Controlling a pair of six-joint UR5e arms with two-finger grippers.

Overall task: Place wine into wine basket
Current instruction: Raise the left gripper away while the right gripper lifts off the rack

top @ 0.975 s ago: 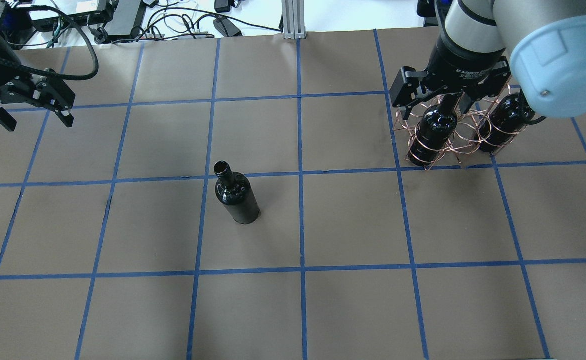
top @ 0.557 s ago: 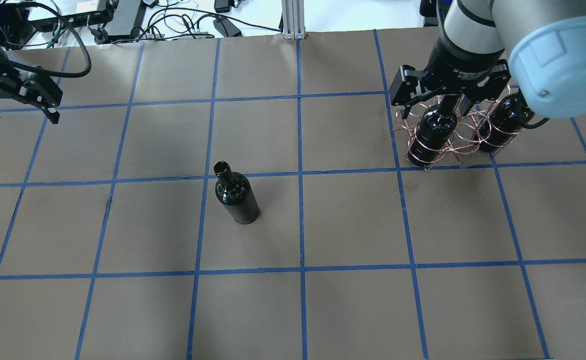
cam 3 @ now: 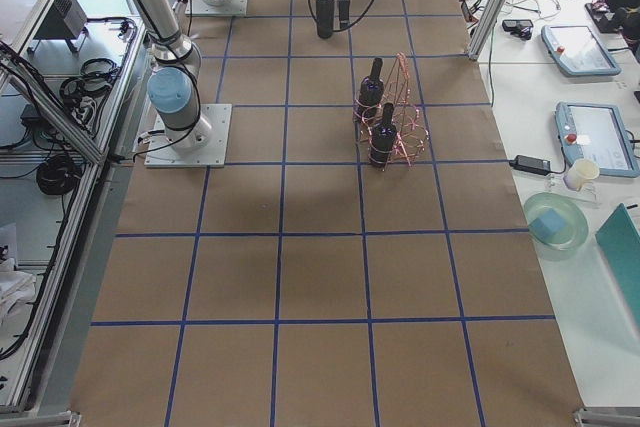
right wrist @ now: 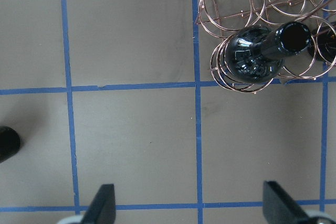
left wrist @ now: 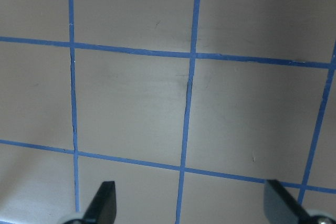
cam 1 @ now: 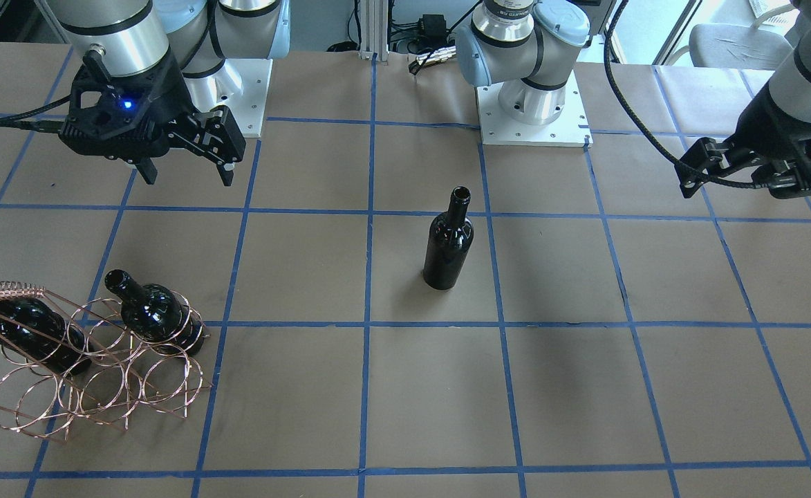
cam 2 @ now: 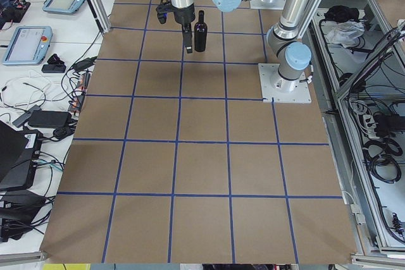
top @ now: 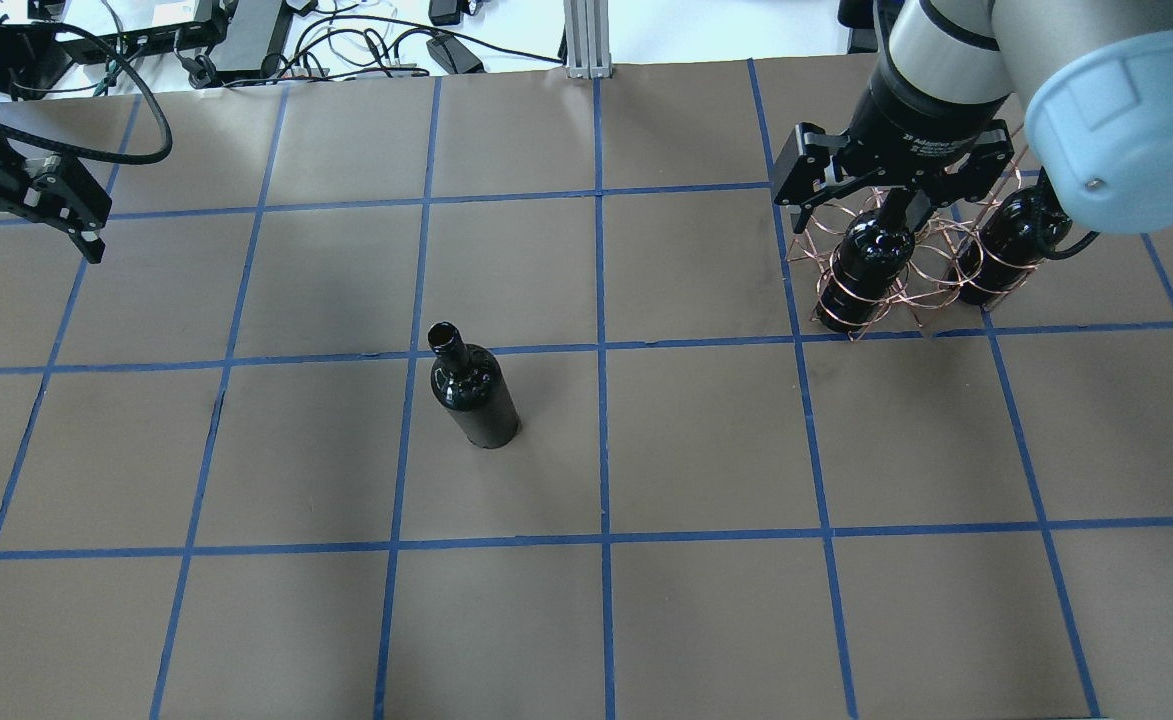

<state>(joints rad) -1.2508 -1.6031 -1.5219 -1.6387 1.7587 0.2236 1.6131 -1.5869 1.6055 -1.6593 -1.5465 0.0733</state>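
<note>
Overhead exterior: wine (top: 473, 392) stands upright, well apart from wine basket (top: 934, 262).

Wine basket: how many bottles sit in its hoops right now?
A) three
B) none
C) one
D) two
D: the wine basket holds a first bottle and a second bottle in its hoops, while the third bottle stands upright on the table, apart from the basket.
</note>
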